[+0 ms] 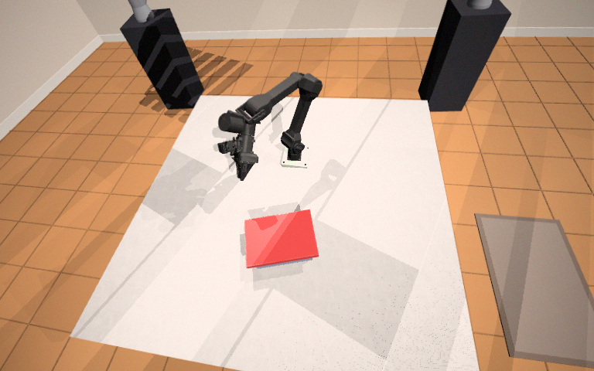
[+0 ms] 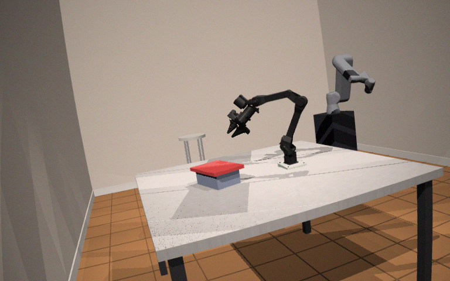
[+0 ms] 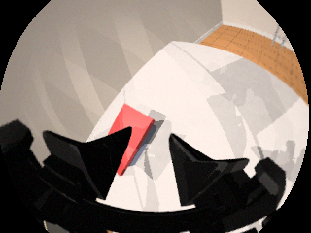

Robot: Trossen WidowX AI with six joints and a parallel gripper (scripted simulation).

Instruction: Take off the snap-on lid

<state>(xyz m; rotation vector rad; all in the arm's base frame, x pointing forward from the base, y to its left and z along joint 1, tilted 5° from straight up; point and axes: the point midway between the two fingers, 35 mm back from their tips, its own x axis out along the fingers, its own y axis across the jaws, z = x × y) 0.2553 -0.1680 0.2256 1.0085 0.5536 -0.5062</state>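
Note:
The red lid point(image 1: 282, 238) point(image 2: 217, 168) point(image 3: 136, 126) sits flat on top of the blue-grey storage box point(image 2: 207, 180) and overhangs its walls. The box stands on the white table point(image 1: 372, 175) point(image 2: 331, 185). My gripper point(image 1: 241, 177) point(image 2: 230, 134) point(image 3: 151, 134) is partly open, with nothing between its fingers. It hangs in the air above the table, tilted downward, between my arm's base and the lid in the exterior view, and touches neither lid nor box. In the wrist view the left finger covers part of the lid.
My arm's white base plate point(image 1: 294, 164) point(image 2: 285, 165) is on the table behind the box in the top view. Off the table are black pedestals point(image 1: 166, 61) point(image 1: 464, 52), a grey arm point(image 2: 343, 79) on a pedestal, a stool point(image 2: 192, 136) and a grey flat panel point(image 1: 538, 280).

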